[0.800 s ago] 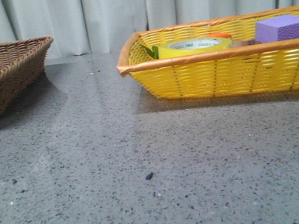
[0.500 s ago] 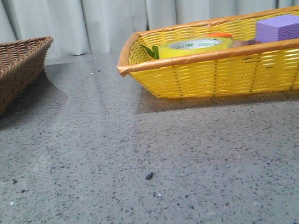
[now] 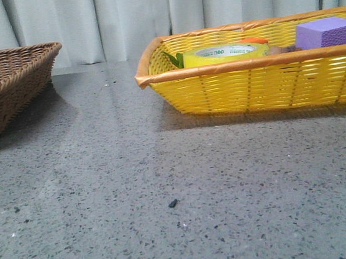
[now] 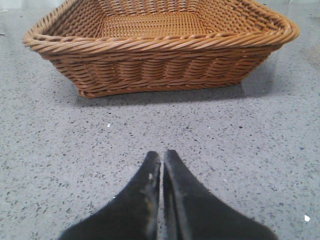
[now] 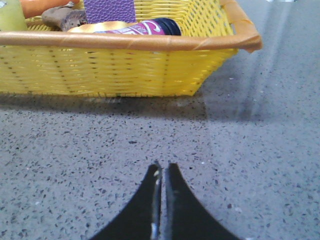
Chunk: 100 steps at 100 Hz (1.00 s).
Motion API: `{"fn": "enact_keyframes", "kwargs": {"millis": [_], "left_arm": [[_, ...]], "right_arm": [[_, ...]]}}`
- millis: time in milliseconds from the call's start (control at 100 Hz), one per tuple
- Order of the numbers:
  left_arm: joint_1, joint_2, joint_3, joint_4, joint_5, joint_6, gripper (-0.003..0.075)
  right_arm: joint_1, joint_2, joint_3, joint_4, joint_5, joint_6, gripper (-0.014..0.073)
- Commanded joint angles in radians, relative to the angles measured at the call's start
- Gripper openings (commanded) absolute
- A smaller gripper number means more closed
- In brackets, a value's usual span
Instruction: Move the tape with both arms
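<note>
one brown wicker basket (image 3: 5,86) sits at the table's left edge. my left gripper (image 4: 162,159) is pressed together over speckled stone; my right gripper (image 5: 163,169) likewise. one glossy yellow tape (image 3: 225,53) lies in the yellow woven basket (image 3: 255,85), far right, beside one purple foam block (image 3: 327,32).

Front view: low, facing forward across the counter (image 3: 167,186). Wrist views: near counter level, left facing brown basket (image 4: 160,45), right facing yellow basket (image 5: 125,65); both baskets appear in front view.
</note>
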Motion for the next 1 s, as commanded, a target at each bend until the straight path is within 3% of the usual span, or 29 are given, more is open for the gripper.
{"fn": "enact_keyframes", "kwargs": {"millis": [0, 990], "left_arm": [[0.001, -0.029, 0.009, -0.003, -0.059, -0.01, -0.002], [0.001, -0.029, 0.009, -0.001, -0.095, -0.01, -0.002]], "right_arm": [[-0.006, -0.02, 0.022, 0.0, -0.011, -0.003, -0.0073], [-0.006, -0.02, 0.022, 0.0, -0.061, -0.003, -0.0073]]}}
